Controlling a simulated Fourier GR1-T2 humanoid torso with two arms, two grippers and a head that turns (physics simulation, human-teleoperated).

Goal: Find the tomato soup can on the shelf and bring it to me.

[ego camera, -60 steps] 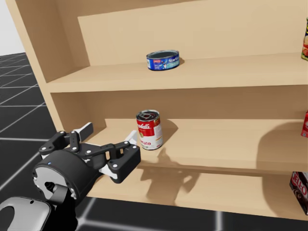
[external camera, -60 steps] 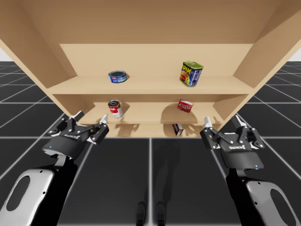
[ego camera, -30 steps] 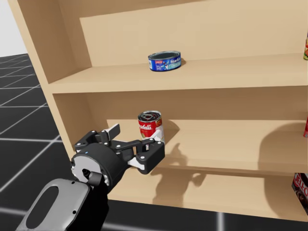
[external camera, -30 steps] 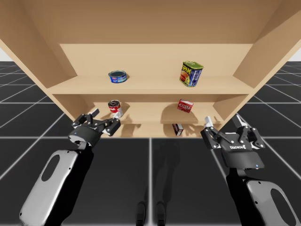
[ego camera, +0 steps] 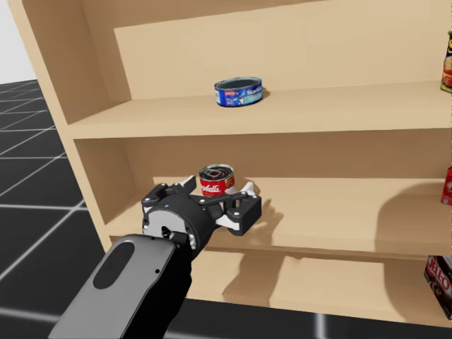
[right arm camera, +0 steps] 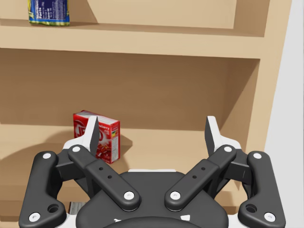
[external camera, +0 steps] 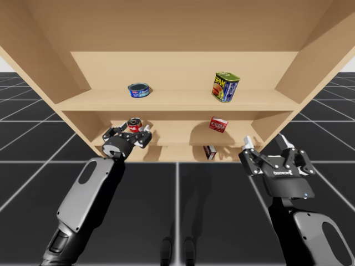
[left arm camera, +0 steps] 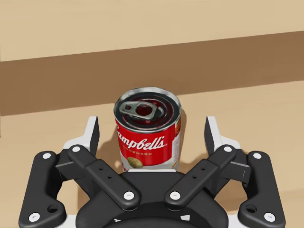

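High view, shelf stock and arms.

1. Tomato soup can: red and white, upright, pull-tab lid up. It stands on the middle shelf of the wooden shelf unit, towards its left end.
2. Left gripper: reaches in from 7 o'clock to the middle shelf's front edge. Its jaws are spread with the soup can between them. Left wrist view: the tomato soup can sits between the jaws of the left gripper, with a clear gap on either side and neither jaw touching it. Head view: the left gripper brackets the lower part of the tomato soup can.
3. Right gripper: hangs in front of the unit's right end, at 4 o'clock of the red box. Its jaws are spread and hold nothing.
4. Flat blue can: on the upper shelf, at 12 o'clock of the soup can.
5. Green and yellow rectangular tin: upper shelf, at 3 o'clock of the flat blue can, well apart.
6. Red box: middle shelf, at 3 o'clock of the soup can, well apart. Right wrist view: the red box lies ahead of the right gripper, beyond one jaw.
7. Small dark box: bottom shelf, at 7 o'clock of the red box.
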